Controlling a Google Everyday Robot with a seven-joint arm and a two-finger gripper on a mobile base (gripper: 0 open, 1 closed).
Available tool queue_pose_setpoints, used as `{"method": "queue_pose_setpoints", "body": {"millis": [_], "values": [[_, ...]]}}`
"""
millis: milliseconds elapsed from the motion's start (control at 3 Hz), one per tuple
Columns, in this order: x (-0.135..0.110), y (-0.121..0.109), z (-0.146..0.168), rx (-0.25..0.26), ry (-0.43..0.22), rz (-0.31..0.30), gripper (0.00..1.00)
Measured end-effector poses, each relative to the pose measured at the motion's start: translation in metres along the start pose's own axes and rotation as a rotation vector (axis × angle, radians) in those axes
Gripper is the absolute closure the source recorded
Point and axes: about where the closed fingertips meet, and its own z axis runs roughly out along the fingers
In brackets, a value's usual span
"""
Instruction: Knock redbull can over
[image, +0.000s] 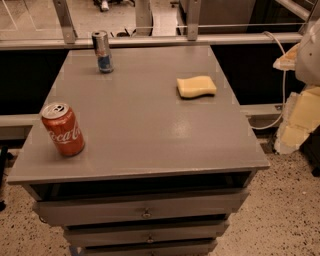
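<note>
The redbull can (102, 51) stands upright near the back left corner of the grey cabinet top (150, 120). It is slim, silver and blue with a small red mark. My gripper (298, 117) is a pale white and yellowish shape at the right edge of the view, beyond the cabinet's right side and far from the can. It holds nothing that I can see.
A red Coca-Cola can (63, 130) stands upright at the front left of the top. A yellow sponge (196, 86) lies at the back right. Drawers (145, 212) sit below the front edge. A metal rail (150, 40) runs behind the cabinet. A white cable (280, 75) hangs at the right.
</note>
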Motion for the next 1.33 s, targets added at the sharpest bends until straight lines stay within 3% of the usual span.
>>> {"method": "queue_pose_setpoints", "body": {"millis": [667, 1000, 1333], "values": [[-0.005, -0.004, 0.002, 0.013, -0.023, 0.003, 0.0], [-0.025, -0.012, 0.015, 0.022, -0.08, -0.013, 0.0], [-0.084, -0.035, 0.057, 0.016, -0.239, -0.031, 0.0]]}}
